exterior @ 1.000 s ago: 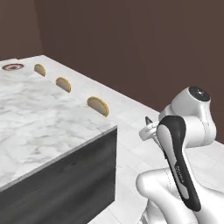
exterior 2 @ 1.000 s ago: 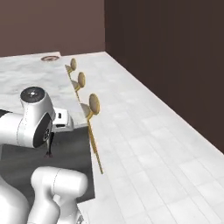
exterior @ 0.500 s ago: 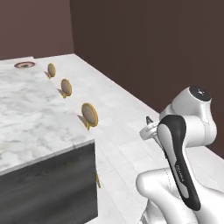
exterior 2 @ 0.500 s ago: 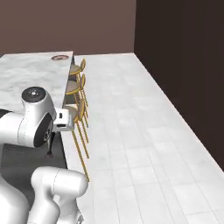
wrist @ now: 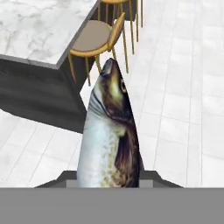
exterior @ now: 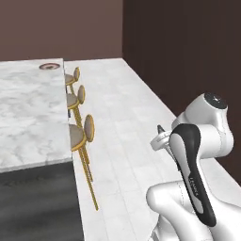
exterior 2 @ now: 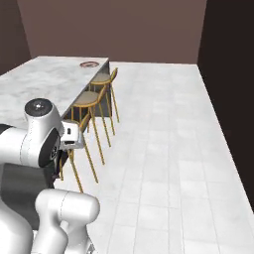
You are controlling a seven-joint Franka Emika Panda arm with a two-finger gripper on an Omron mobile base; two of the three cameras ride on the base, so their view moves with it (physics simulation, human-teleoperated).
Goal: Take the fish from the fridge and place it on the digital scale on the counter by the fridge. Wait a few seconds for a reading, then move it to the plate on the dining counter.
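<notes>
Grey fish (wrist: pixel 109 140) held tight in gripper (wrist: pixel 109 183), nose pointing ahead; plate (exterior: pixel 48 67) far off along worktop (exterior: pixel 28 113).

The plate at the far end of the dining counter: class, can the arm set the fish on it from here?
Probably not yet. The plate lies far down the dining counter, well beyond the arm, while the pincer holds the fish near the stools.

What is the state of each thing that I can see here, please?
fish: held in the gripper, head pointing away from the hand
gripper: shut on the fish
plate: empty, at the far end of the dining counter
stools: three, standing upright along the counter's edge
</notes>
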